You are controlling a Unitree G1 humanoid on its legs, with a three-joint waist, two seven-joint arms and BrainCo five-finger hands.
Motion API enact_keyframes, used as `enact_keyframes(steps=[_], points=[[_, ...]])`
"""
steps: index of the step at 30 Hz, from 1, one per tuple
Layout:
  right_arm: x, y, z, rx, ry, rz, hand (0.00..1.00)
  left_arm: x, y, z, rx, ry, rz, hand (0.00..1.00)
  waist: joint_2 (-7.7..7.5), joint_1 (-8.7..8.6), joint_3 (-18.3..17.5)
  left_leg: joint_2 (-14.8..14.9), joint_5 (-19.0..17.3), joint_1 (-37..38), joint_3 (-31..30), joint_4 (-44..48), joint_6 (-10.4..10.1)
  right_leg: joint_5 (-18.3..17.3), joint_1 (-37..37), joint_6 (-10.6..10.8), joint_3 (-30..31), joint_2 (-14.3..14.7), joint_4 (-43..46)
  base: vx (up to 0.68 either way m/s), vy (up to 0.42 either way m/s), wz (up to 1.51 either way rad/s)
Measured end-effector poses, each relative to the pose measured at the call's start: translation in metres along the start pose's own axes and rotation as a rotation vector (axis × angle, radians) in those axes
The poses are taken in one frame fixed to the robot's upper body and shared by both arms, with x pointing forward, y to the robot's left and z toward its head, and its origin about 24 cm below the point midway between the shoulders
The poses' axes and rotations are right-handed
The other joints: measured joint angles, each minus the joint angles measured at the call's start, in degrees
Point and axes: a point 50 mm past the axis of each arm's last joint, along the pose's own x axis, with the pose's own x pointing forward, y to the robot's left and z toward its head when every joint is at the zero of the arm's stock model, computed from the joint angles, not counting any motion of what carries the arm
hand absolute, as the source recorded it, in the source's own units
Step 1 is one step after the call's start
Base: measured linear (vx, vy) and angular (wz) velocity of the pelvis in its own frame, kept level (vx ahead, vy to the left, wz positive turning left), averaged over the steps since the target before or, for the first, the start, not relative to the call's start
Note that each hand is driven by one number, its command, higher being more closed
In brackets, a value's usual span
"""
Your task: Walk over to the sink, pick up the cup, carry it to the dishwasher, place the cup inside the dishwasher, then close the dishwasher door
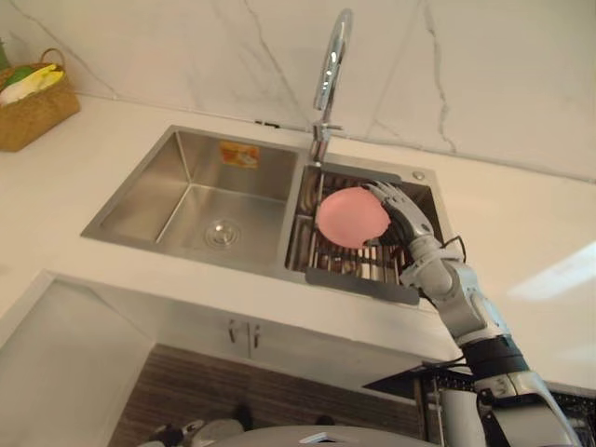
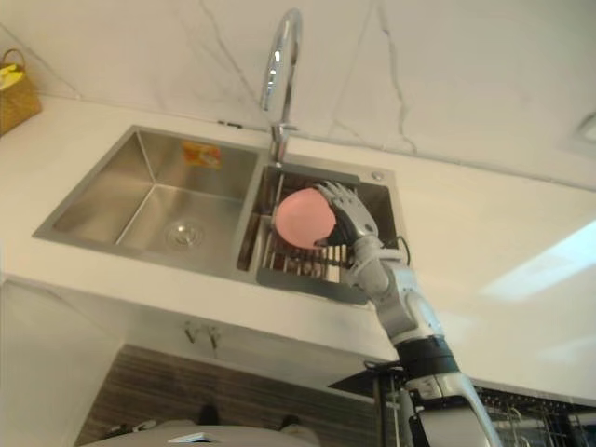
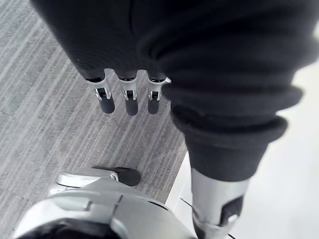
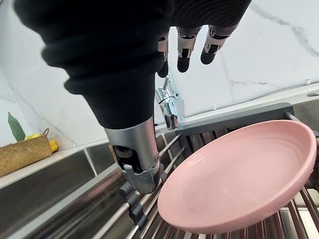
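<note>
Left eye view: a steel sink (image 1: 149, 186) with 2 basins is set in a white table (image 1: 531, 223), and a tall faucet (image 1: 328, 70) rises behind it. In the right basin a slatted drain rack (image 1: 363, 272) carries the task's thing. I see it not as a cup but as a shallow pink bowl (image 1: 349, 219), lying in the rack with its hollow face up toward the camera. My right hand (image 1: 402, 219) is on the bowl's right, near its rim.

Right wrist view: the fingers (image 4: 183, 51) are stretched nearly straight and slightly apart above the bowl's rim. The thumb (image 4: 142, 169) sits low beside the rack bars, well away from the fingers. The hand is spread wide around the bowl and is not clamped. I cannot tell whether any fingertip touches the rim.

The step in hand, as I judge it, is taking hold. To do it well I would curl the fingers over the upper rim and bring the thumb to the opposite face. I would pinch the rim itself, not the slick curved wall. Then I would lift straight up, clear of the bars, minding the faucet close behind.

Left wrist view: my left hand (image 3: 130, 102) hangs over a grey striped floor (image 3: 45, 124), its fingers straight, close together and holding nothing.
</note>
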Motion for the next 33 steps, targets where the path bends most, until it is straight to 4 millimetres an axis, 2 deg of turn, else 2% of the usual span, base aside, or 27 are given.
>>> enact_keyframes(steps=[2, 15, 24, 33], points=[[0.004, 0.01, -0.007, -0.033, 0.028, 0.059, 0.0, 0.0, 0.001, -0.001, -0.013, 0.004, 0.004, 0.0, -0.05, 0.85, 0.0, 0.0, 0.2, -0.1, -0.5, 0.0, 0.0, 0.0, 0.2, 0.0, -0.6, -0.1, 0.0, -0.03, 0.006, 0.17], [0.01, 0.031, -0.031, -0.114, 0.11, 0.276, 0.0, -0.002, 0.004, -0.014, -0.068, 0.036, 0.005, 0.0, -0.1, 1.36, 0.0, -0.2, 1.4, -0.9, -3.1, -0.1, -0.6, 0.2, 1.2, -0.1, -3.5, -0.1, -0.7, -0.01, 0.003, 0.11], [0.004, 0.034, -0.049, -0.214, 0.197, 0.315, 0.0, -0.003, 0.003, -0.012, -0.063, 0.027, -0.008, 0.0, 0.04, 1.89, 0.1, -0.3, 1.4, -0.8, -3.2, -0.1, -0.6, 0.3, 1.8, -0.1, -4.4, -0.1, -1.2, 0.0, 0.003, 0.03], [0.003, 0.036, -0.065, -0.244, 0.291, 0.28, 0.0, -0.003, -0.002, -0.01, -0.091, 0.027, -0.04, 0.0, 1.05, 2.47, 0.7, -0.4, 1.8, -0.9, -4.1, -0.1, -0.7, 0.3, 2.0, -0.1, -4.9, -0.1, -1.3, 0.01, 0.002, 0.03]])
